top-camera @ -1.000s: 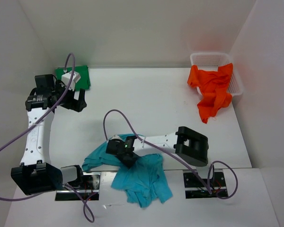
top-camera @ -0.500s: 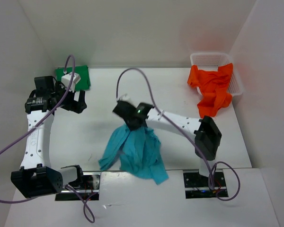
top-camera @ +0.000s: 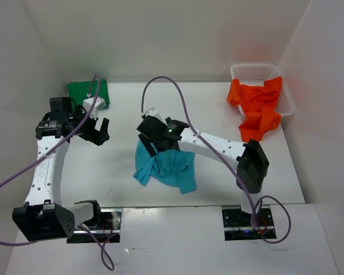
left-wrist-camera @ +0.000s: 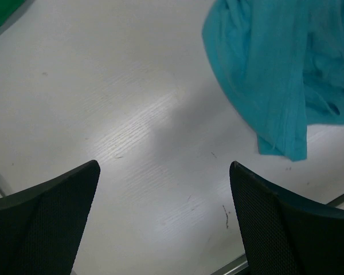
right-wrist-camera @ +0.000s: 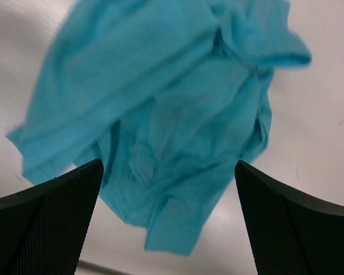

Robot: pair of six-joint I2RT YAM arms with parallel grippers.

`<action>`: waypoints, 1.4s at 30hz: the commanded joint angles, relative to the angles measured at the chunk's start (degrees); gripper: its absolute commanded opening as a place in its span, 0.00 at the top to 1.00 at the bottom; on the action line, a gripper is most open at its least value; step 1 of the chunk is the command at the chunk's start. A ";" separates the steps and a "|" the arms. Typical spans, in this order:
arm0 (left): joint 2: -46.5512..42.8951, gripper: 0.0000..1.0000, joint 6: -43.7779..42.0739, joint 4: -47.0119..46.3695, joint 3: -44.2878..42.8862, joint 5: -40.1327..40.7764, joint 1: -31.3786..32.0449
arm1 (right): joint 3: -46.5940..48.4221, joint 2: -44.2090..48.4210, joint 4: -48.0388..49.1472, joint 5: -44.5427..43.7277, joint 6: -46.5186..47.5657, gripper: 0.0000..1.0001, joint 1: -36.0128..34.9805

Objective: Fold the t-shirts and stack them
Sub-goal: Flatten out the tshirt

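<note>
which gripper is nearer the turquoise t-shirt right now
Right. The right gripper hangs open directly over the far edge of the turquoise t-shirt. The left gripper is off to the shirt's left over the table, apart from the cloth.

White table (top-camera: 212, 109): turquoise t-shirt (top-camera: 166, 167), green t-shirt (top-camera: 82, 90), basket (top-camera: 253, 69).
</note>
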State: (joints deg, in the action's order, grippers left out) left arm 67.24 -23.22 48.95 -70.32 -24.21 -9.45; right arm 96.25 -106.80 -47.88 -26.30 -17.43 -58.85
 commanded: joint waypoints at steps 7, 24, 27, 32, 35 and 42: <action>-5.02 0.00 -12.54 2.82 13.54 5.92 23.41 | -26.79 14.86 -3.73 6.43 -26.49 0.03 1.11; 15.11 0.00 -6.31 -23.10 24.18 24.91 49.00 | -41.14 15.13 7.71 16.02 -37.59 0.13 1.90; 14.06 0.00 -6.83 -23.90 24.18 24.04 48.21 | -41.67 14.52 10.08 17.51 -37.59 0.31 1.90; 20.02 0.16 -9.03 -21.71 24.01 20.61 48.21 | -41.14 11.79 10.18 18.39 -37.07 0.67 1.90; 24.59 0.48 -9.03 -21.01 21.90 20.60 47.69 | -41.14 12.58 9.65 17.87 -36.53 0.88 3.12; 21.55 1.00 -9.03 -18.72 20.14 21.13 42.95 | -39.13 22.24 9.12 18.39 -32.41 1.00 5.93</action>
State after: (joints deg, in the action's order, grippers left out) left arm 90.83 -31.40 28.18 -50.37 -3.64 36.47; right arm 54.33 -92.03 -40.07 -7.53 -52.01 -54.02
